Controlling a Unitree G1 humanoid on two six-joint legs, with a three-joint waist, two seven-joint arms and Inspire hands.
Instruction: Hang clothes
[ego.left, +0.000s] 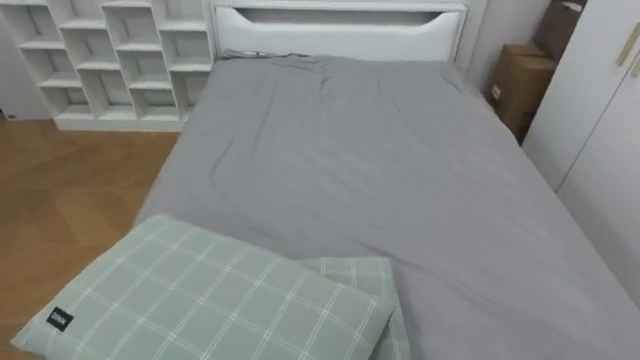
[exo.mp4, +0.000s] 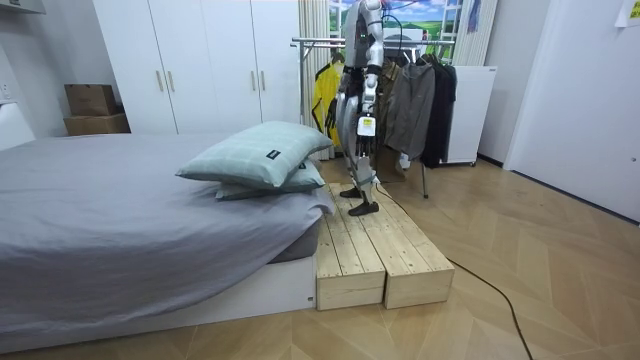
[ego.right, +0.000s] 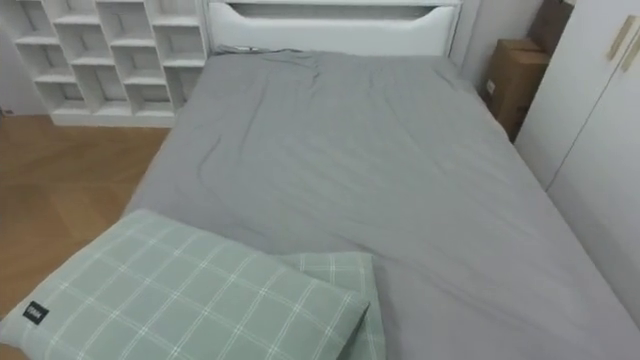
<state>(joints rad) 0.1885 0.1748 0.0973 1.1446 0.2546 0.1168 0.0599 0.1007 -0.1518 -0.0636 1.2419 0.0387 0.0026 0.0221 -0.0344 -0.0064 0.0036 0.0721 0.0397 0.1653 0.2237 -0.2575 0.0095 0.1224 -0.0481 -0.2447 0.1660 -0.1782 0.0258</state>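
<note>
Nearest to us lies a pale green checked pillow (ego.left: 200, 300) with a small dark label at its corner. It sits at the end of the bed farthest from the headboard. A second green checked pillow (ego.left: 370, 280) shows from under it. The bed's grey sheet (ego.left: 380, 160) is spread flat with a few soft creases, and it runs up to the white padded headboard (ego.left: 340, 30).

On the bed's left side there is a honey-coloured wooden floor (ego.left: 60, 190), and by the head end on that side stands a white cubby shelf unit (ego.left: 110, 60). On the bed's right side stand tall white wardrobe doors (ego.left: 600, 110), with a brown cardboard box (ego.left: 520, 80) near the headboard corner.

In the room view the robot stands upright on a low pale plank platform (exo.mp4: 380, 250) set against the bed's pillow end. Its left robot hand (exo.mp4: 366, 126) hangs at its side, and it is spread wide open. The hanging clothes (exo.mp4: 410, 105), yellow, grey and dark, are on a metal clothes rack (exo.mp4: 318, 42) just beyond the robot, away from the bed.
</note>
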